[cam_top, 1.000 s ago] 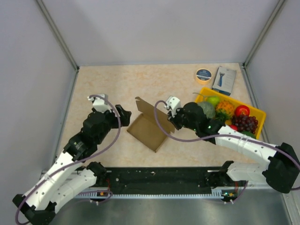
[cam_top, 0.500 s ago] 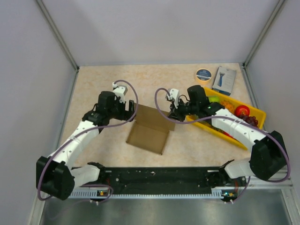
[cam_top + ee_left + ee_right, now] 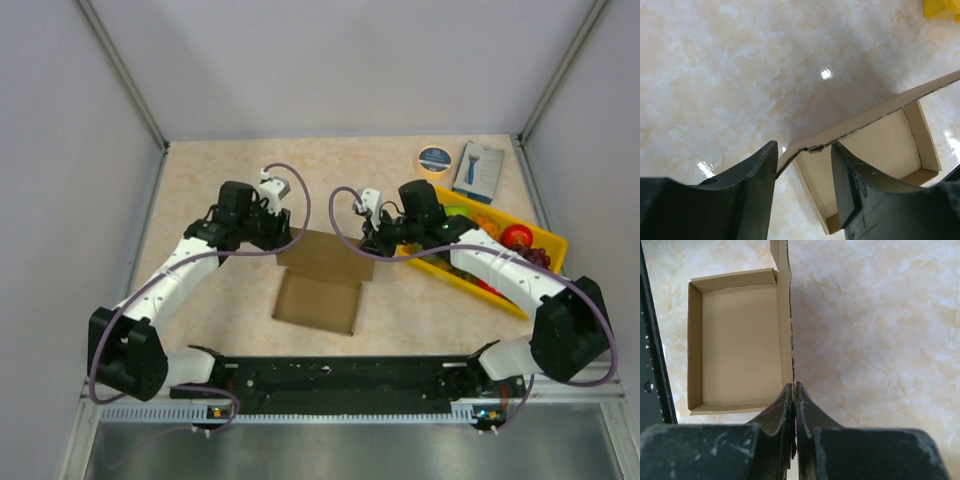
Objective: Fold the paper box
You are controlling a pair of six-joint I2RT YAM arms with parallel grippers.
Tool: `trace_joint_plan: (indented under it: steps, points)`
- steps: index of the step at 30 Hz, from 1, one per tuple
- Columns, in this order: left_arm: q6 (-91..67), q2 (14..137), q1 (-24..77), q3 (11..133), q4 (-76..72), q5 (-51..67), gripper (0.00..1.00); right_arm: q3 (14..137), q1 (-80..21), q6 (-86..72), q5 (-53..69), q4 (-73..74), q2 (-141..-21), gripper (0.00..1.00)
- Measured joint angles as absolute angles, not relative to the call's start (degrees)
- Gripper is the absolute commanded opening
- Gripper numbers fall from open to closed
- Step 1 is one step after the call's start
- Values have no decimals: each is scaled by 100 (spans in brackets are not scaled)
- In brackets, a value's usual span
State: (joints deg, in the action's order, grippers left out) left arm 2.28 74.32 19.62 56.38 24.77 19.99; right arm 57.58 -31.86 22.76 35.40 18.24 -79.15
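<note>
The paper box [image 3: 315, 300] is a brown cardboard tray with its lid flap [image 3: 325, 255] raised at the far side, mid-table. My left gripper [image 3: 283, 237] is at the flap's left corner. In the left wrist view it [image 3: 804, 156] is open, and the flap's torn-looking corner edge [image 3: 865, 117] passes between its fingers, with the tray's inside [image 3: 880, 145] below. My right gripper [image 3: 372, 243] is at the flap's right end. In the right wrist view it [image 3: 793, 386] is shut on the flap's thin edge [image 3: 790, 315], with the open tray [image 3: 735, 340] to the left.
A yellow tray [image 3: 545, 240] of toy fruit lies right of the box, under the right arm. A tape roll [image 3: 434, 160] and a blue-and-white retail box [image 3: 479, 170] sit at the far right. A black rail [image 3: 340, 380] runs along the near edge.
My left arm has reached right, up to the flap's left corner. The box has turned square to the near edge while my right gripper keeps hold of the flap.
</note>
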Motion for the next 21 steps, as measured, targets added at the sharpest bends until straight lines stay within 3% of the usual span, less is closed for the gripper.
trace_joint_plan:
  steps: [9,10,12,18,21]
  points:
    - [-119,6945,1962,5345,2484,1999,41,5859,-3186,2274,3345,1758,-7915,0]
    - [-150,6938,1962,5345,2484,2008,33,5865,-3186,2276,3332,1754,-7915,0]
    - [-189,6938,1962,5345,2491,2010,29,5865,-3186,2276,3321,1756,-7915,0]
    - [-401,6938,1964,5345,2495,1747,3,5865,-3188,2233,3269,1743,-7915,0]
    - [-589,6925,2091,5280,2340,1413,0,5865,-3277,2073,3083,1645,-7915,18]
